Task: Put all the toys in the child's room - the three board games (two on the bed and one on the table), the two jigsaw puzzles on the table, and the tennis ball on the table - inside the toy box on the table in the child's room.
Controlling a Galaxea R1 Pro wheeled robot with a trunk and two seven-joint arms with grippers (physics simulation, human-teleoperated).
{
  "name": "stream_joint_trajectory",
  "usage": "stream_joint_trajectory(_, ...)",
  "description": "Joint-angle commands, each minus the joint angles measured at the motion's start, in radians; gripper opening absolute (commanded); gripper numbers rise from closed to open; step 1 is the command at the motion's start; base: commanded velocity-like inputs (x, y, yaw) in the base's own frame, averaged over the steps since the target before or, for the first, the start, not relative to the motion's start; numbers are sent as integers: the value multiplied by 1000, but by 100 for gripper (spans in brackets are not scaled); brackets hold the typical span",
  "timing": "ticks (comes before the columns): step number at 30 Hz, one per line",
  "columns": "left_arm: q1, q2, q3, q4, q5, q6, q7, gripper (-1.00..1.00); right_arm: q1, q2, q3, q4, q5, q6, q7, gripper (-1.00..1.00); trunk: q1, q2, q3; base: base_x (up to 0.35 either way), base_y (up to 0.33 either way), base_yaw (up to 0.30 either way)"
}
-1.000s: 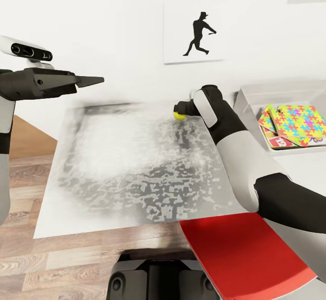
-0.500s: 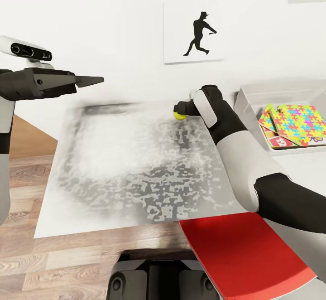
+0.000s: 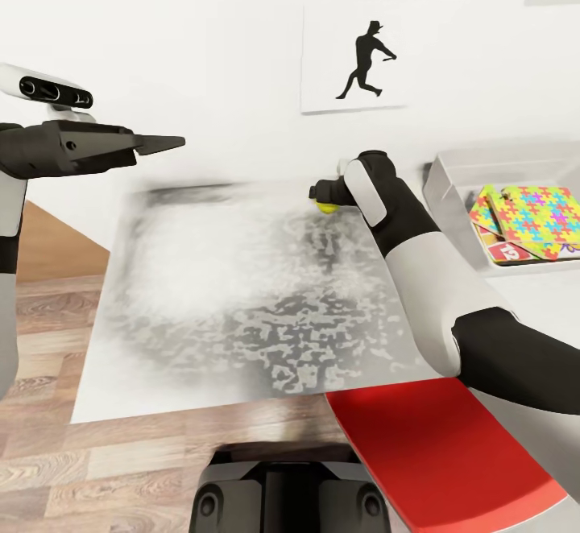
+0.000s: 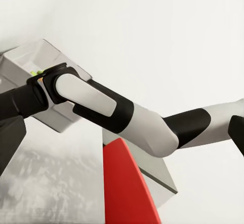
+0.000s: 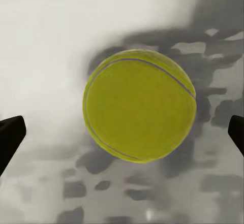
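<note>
The tennis ball (image 3: 325,208) lies near the far edge of the desk (image 3: 242,291), directly under the right gripper (image 3: 322,192). In the right wrist view the ball (image 5: 140,105) sits between the fingertips (image 5: 10,135), which stand spread wide on either side and clear of it. The left gripper (image 3: 157,144) hangs above the desk's far left corner; I cannot tell whether it is parted or closed. The toy box (image 3: 451,171) at the right holds a jigsaw puzzle (image 3: 536,219).

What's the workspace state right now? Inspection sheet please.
Surface: table, mottled grey top.
Job's things: tennis ball on the table, between the open fingers; toy box at right holds jigsaw puzzle over board game.
Clutter: red flat object at near edge.
Grippers: right pincer open around the ball, not closed; left pincer raised, holding nothing, state unclear.
Cables: nothing seen.
Surroundings: white wall, batter silhouette picture, wood floor.
</note>
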Motion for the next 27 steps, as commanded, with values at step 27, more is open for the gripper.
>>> stream_joint_trajectory(27,-1,0,-2,0,2,11,-4,100,-2,0,3,-2,-10,2,-10,100,1,-2,-4,0,13,0)
